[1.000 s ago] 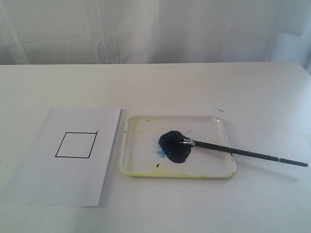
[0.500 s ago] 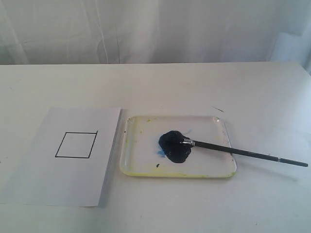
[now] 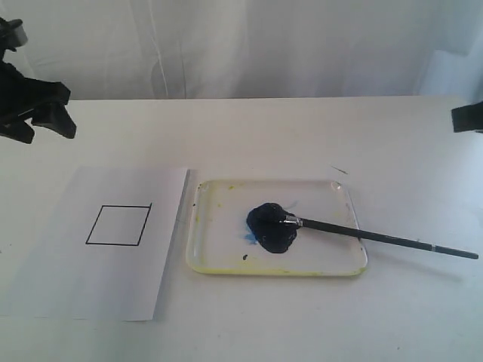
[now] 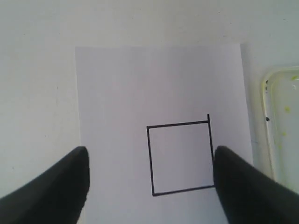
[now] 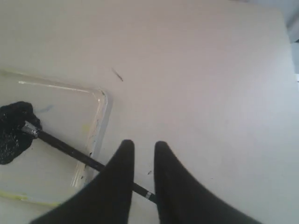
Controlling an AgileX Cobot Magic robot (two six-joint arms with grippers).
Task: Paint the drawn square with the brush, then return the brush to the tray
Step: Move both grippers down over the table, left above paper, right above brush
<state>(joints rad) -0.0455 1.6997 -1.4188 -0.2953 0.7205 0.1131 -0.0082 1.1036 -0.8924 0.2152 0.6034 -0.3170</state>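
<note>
Across the white table [image 3: 302, 136] we face step one: our barely parted, seemingly empty right gripper [image 5: 143, 144] must drop onto the long black-handled brush [image 3: 377, 237] resting in the translucent yellow-stained tray [image 3: 272, 270], while our wide-open left gripper [image 4: 150, 154] overlooks the unpainted black-outlined square [image 3: 117, 225].

Left gripper [image 4: 149, 161]: held above the far left part of the worktop, dark fingers [image 4: 56, 186] spread wide, nothing gripped | Right gripper [image 5: 144, 148]: held over the worktop's far right edge, only partly seen in the exterior view, fingers parted by a narrow gap, nothing clamped between them
</note>
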